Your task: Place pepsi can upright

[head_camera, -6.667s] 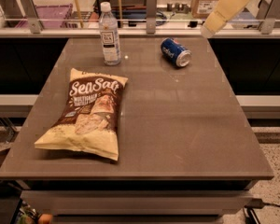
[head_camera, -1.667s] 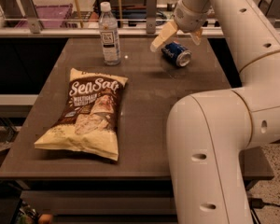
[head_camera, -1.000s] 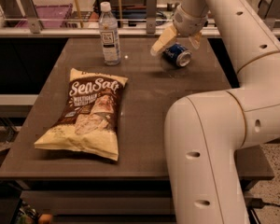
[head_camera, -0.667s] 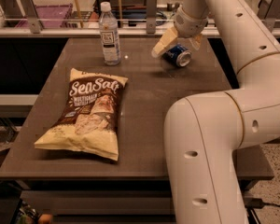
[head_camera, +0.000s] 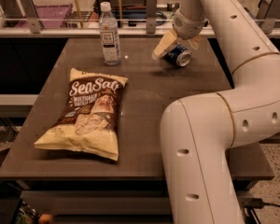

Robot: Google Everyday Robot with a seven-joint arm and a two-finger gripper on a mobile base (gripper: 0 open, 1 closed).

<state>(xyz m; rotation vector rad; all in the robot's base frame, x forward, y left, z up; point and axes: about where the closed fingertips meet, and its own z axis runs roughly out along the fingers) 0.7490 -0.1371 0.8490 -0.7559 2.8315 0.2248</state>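
Observation:
The pepsi can (head_camera: 181, 58), blue with a silver end, lies on its side at the far right of the dark table (head_camera: 149, 101). My gripper (head_camera: 176, 50) hangs from the white arm directly over the can, open. One cream finger (head_camera: 161, 46) is on the can's left side and the other is at its right, with the can between them. The left end of the can is partly hidden by the left finger.
A clear plastic bottle (head_camera: 109, 34) with a white label stands upright at the far left-centre. A Sea Salt chip bag (head_camera: 86, 113) lies flat on the left half. My own arm's large white links (head_camera: 214, 139) cover the table's right side. A railing (head_camera: 84, 24) runs behind the table.
My gripper has come down and to the left onto the can, so the fingers now straddle it. The can, bottle and chip bag have not moved.

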